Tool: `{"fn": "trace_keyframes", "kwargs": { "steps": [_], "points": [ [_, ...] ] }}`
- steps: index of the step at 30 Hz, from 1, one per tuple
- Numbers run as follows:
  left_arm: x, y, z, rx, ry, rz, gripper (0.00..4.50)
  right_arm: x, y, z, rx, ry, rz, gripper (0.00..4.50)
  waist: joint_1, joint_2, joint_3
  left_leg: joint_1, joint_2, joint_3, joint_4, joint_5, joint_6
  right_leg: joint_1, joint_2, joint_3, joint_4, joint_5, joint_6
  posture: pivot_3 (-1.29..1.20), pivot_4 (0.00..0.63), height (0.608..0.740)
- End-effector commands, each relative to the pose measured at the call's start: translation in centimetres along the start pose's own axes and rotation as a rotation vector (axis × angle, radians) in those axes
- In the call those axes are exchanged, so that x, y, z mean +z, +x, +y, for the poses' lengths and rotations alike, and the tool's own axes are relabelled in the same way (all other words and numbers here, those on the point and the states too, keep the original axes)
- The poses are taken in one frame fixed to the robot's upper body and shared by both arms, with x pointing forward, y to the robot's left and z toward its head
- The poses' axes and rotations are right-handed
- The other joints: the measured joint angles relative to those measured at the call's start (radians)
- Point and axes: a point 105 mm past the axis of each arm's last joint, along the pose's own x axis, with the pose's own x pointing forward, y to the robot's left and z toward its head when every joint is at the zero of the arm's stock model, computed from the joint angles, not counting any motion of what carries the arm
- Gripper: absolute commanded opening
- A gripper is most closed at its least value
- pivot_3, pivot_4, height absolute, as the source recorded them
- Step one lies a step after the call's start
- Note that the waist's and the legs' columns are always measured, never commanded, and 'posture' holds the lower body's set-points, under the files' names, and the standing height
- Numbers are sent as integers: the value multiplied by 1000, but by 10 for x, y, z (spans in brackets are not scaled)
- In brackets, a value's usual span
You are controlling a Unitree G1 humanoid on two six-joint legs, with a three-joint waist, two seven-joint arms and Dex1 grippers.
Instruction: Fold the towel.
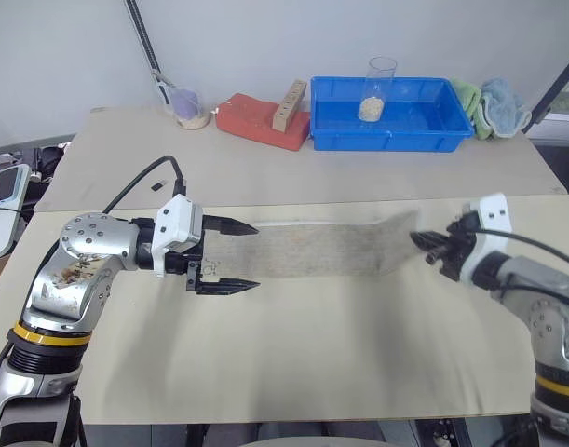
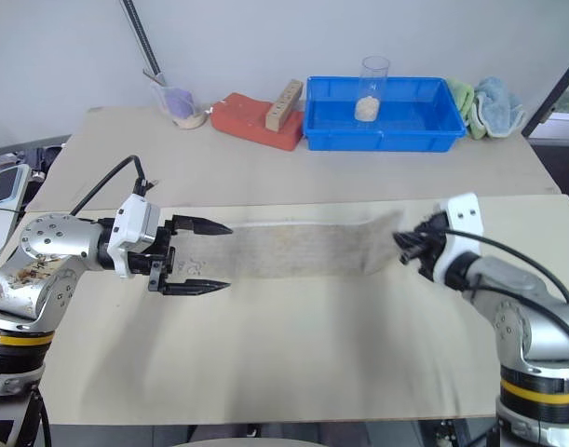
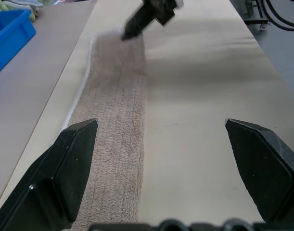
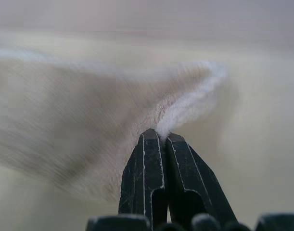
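The towel [image 1: 312, 250] lies as a long beige-grey strip across the middle of the tan table [image 1: 293, 354]. My right gripper [image 1: 420, 240] is shut on the whitish edge at the towel's right end [image 4: 185, 108], and that end is raised a little off the table. At the towel's left end, my left gripper [image 1: 254, 255] is open. One finger [image 3: 74, 159] is over the cloth and the other [image 3: 262, 163] is over bare table on the near side. The left wrist view looks along the towel [image 3: 113, 144] to the right gripper [image 3: 130, 31] at its far end.
Along the back of the table stand a blue tray [image 1: 424, 116] holding a glass cup of grains [image 1: 377, 88], a red block [image 1: 251, 119] with a wooden piece [image 1: 289, 104], and a small cup [image 1: 188, 107]. Green and light-blue cloths [image 1: 489, 101] lie at the back right.
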Motion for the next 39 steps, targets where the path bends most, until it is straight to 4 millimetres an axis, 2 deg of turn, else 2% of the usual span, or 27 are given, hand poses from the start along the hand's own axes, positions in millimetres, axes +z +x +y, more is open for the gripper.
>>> {"fn": "trace_keyframes", "kwargs": {
  "steps": [1,8,11,15,20,25,28,30,34,39],
  "points": [
    [2,-13,10,71,40,25,4500,9,16,33,118,-9,-11,46,3,0,0,0,0,0,0,0,0,0,0,-1,0,0,0,0,150,740],
    [0,-23,13,122,46,39,4500,-2,64,95,279,-7,24,46,9,0,0,-2,-2,-4,0,0,0,-1,-3,-1,-1,0,0,0,150,740],
    [-1,-23,9,127,43,39,4500,-7,80,104,285,-8,31,46,4,-1,0,-1,-2,-4,0,0,0,-1,-2,-1,0,0,0,0,150,740],
    [-3,-22,6,142,35,34,4500,-8,88,104,279,-1,22,46,5,-1,0,-2,-2,-5,0,0,0,-4,-2,-1,2,0,0,0,150,740],
    [-8,-25,6,192,18,36,4500,0,85,114,324,0,-18,1707,4,0,0,-1,-1,-6,0,0,0,-5,-2,-1,2,0,0,0,150,740],
    [-16,-23,15,340,-45,10,4500,7,82,126,377,-36,-38,3494,4,0,0,-1,-1,-6,-1,0,0,-5,-2,0,3,0,0,0,150,740],
    [-24,-24,12,415,-67,22,4500,17,73,139,482,-112,-66,4462,2,-1,0,-1,-1,-6,-1,0,0,-6,-2,0,3,0,0,0,150,740],
    [-29,-30,14,514,-99,27,4500,23,68,142,509,-166,-84,4462,3,-1,0,-1,-1,-6,-1,0,0,-6,-2,0,3,0,0,0,150,740],
    [-50,-55,18,886,-318,0,4500,38,58,136,554,-304,-107,4462,6,-1,0,-1,-1,-6,-1,0,0,-7,-3,0,3,0,0,0,150,740],
    [-94,-67,-2,1223,-651,47,4500,52,52,127,590,-413,-117,4462,7,-3,0,-1,-1,-6,-1,0,0,-6,-4,0,3,0,0,0,150,740]
  ]
}}
